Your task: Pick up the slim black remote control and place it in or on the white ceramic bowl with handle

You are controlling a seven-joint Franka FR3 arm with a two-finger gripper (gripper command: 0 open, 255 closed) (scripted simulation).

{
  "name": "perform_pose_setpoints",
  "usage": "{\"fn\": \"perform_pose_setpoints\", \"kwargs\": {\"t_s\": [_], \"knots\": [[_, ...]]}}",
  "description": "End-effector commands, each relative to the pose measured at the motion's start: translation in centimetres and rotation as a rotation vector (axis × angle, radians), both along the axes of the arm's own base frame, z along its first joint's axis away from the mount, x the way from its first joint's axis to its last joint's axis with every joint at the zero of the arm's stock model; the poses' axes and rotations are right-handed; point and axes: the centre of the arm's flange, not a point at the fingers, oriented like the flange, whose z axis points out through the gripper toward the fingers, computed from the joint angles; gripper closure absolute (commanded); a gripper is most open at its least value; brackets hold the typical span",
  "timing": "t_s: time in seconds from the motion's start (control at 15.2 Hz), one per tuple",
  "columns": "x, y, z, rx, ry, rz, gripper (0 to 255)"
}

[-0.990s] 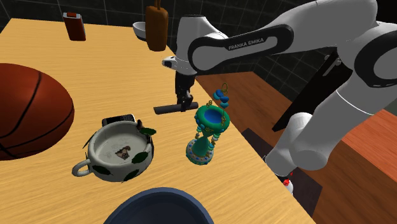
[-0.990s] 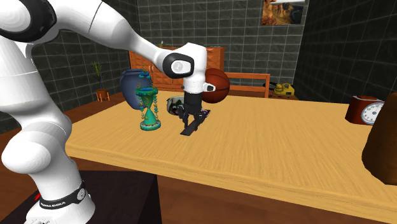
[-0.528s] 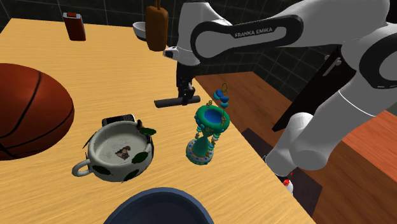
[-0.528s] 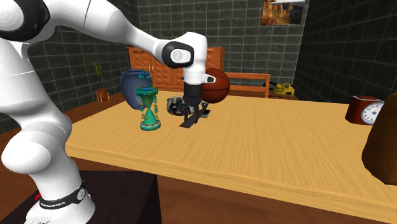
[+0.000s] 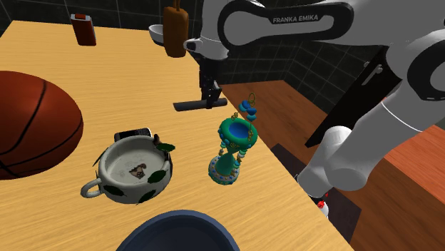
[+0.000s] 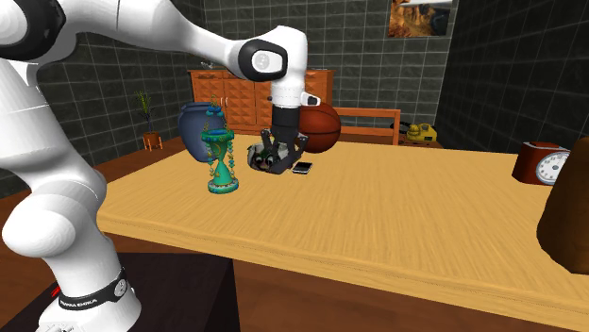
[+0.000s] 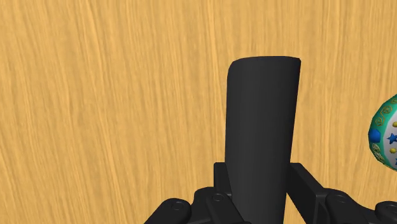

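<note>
Black gripper (image 5: pixel 209 98) pinches the slim black remote (image 5: pixel 187 106) above the table (image 5: pixel 107 85) — carry it level over the white handled bowl (image 5: pixel 107 175), clearing its rim before lowering.

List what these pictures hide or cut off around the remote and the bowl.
- Wrist view: the remote's near end is cut off by the bottom edge; the hourglass is cut off by the edge.
- Second exterior view: the handled bowl is partly hidden behind the fingers.
- Shoulder view: the handled bowl hides most of a flat black object; the basketball is cut off by the left edge.
</note>
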Motion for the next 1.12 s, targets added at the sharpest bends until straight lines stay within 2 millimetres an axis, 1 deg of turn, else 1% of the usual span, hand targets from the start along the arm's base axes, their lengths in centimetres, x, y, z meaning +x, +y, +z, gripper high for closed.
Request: {"fn": "perform_pose_setpoints", "kwargs": {"t_s": [0.0, 0.73, 1.06], "knots": [[0.1, 0.0, 1.0, 0.0, 0.0, 0.0, 255], [0.1, 0.0, 6.7, 0.0, 0.0, 0.0, 255], [-1.7, 6.3, 6.5, 0.0, 0.0, 0.0, 255]]}}
